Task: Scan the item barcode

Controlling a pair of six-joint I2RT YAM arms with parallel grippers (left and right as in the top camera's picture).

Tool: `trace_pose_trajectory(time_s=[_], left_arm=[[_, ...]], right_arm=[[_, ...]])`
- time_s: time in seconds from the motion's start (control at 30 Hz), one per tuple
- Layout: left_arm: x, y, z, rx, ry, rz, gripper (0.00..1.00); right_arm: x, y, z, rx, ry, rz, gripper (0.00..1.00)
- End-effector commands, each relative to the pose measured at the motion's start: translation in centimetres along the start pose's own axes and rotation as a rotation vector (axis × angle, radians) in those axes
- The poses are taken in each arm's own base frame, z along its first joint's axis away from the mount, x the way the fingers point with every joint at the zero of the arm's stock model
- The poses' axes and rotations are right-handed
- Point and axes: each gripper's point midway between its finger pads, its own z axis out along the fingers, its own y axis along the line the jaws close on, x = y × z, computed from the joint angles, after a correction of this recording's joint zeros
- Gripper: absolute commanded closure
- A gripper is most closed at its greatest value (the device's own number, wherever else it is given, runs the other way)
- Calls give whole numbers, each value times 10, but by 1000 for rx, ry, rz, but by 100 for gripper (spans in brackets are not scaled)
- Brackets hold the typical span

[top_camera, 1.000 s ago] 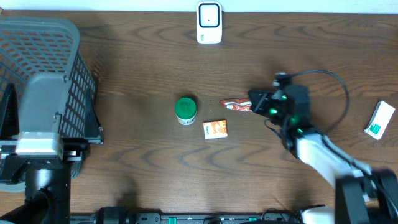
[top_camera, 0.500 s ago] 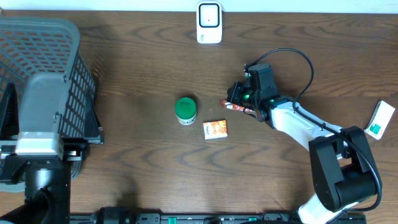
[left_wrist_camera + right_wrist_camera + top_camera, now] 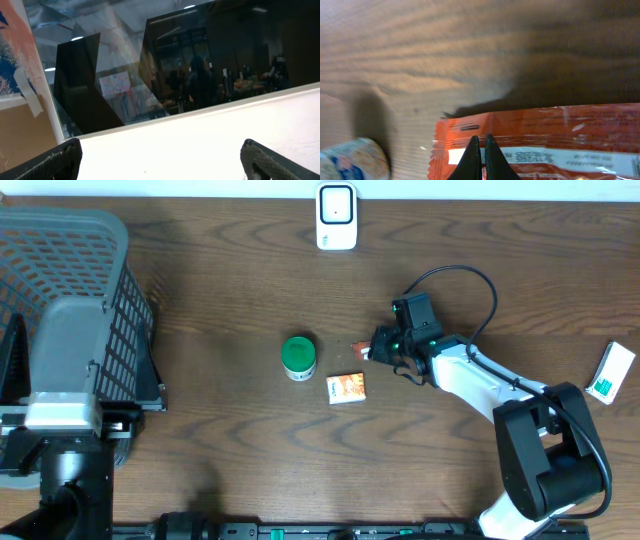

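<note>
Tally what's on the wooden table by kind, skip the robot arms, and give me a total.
Boxes: 2 (small orange box, white-and-green box)
Red-orange foil packet: 1
Green-lidded round tub: 1
White barcode scanner: 1
Grey mesh basket: 1
Total: 6

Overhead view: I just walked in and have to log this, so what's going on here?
The right gripper, shut, has its tips at a red-orange foil packet mid-table; whether it pinches the wrapper is unclear. The white barcode scanner stands apart at the far edge. The left gripper is open and empty.
</note>
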Motion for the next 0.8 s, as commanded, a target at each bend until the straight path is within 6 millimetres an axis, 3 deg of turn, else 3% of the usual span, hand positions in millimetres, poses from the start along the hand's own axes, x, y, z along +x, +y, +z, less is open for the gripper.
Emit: trace_pose_trajectory(time_s=[0.0, 0.23, 0.53, 0.77], left_arm=[[-6, -2, -3, 14, -21, -6, 1], [-7, -2, -3, 13, -26, -5, 1], [-8, -2, -3, 12, -27, -5, 1], [-7, -2, -3, 12, -27, -5, 1]], right_arm=[[15, 5, 5, 19, 35, -92, 99], [25, 15, 7, 18, 49, -179, 99], [-14, 29, 5, -33, -111, -146, 99], [-24, 24, 18, -15, -160, -114, 99]])
